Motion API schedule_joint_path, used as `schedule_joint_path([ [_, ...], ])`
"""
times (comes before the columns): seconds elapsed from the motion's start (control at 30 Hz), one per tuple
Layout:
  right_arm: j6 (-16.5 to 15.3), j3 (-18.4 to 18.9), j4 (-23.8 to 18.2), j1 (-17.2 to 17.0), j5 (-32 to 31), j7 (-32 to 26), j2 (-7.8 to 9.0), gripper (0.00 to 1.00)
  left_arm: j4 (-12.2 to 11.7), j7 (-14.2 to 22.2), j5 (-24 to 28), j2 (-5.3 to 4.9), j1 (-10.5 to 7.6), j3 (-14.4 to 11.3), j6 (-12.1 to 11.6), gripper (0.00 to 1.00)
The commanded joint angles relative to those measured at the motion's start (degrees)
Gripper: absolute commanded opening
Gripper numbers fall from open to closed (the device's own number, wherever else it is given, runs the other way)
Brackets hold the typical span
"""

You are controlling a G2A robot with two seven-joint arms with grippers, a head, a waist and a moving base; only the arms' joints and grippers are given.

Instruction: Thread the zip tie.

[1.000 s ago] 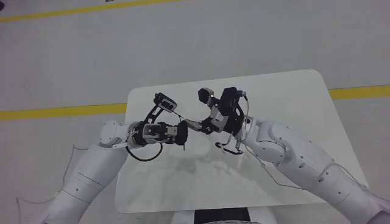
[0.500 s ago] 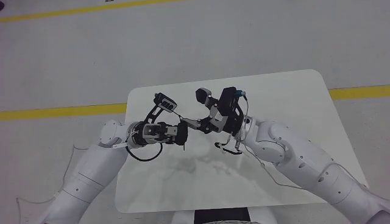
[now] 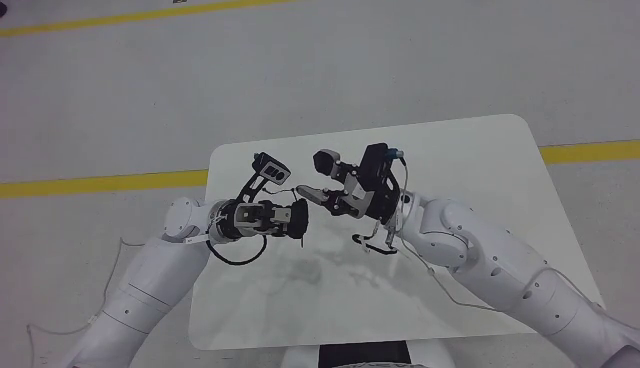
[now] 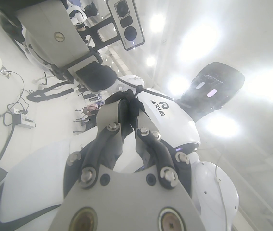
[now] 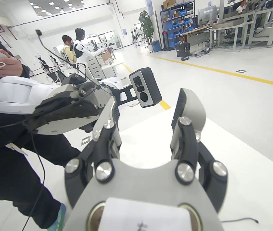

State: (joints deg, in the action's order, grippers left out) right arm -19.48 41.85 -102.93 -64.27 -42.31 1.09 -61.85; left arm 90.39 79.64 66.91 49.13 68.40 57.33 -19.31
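A thin black zip tie (image 4: 127, 102) is pinched in my left gripper (image 4: 127, 108), which is shut on it above the left part of the white table (image 3: 480, 168). Its head (image 4: 139, 88) sticks out past the fingertips, and the strap runs on behind a black pad of my right gripper (image 4: 95, 78). In the top view my left gripper (image 3: 297, 218) and right gripper (image 3: 308, 194) nearly meet, tip to tip. My right gripper (image 5: 148, 118) is open with nothing between its fingers, and my left gripper (image 5: 66, 111) lies just beside one finger.
The table's near edge (image 3: 300, 343) and far right corner (image 3: 520, 123) bound the work area. A black cable loop (image 3: 375, 245) hangs under the right wrist. Grey floor with a yellow line (image 3: 100, 183) surrounds the table.
My right gripper has shifted a little to the left and farther up the table, its near fingertip now slightly farther from the tip of the left gripper. The left arm has kept still with the zip tie.
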Motion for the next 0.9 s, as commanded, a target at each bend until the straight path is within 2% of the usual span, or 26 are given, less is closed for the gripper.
schedule_joint_path([
  [0.0,0.0,0.0,-0.1,-0.1,0.0,0.1,0.04,0.48,0.0,0.0,0.0,0.00,0.00,0.0,0.0,0.00],
  [0.73,0.0,-0.5,-1.2,-0.6,-0.9,2.0,0.93,0.47,0.0,0.0,0.0,0.00,0.00,0.0,0.0,0.00],
  [0.87,0.0,-0.9,-1.2,-0.4,-0.8,2.4,1.14,0.44,0.0,0.0,0.0,0.00,0.00,0.0,0.0,0.00],
])
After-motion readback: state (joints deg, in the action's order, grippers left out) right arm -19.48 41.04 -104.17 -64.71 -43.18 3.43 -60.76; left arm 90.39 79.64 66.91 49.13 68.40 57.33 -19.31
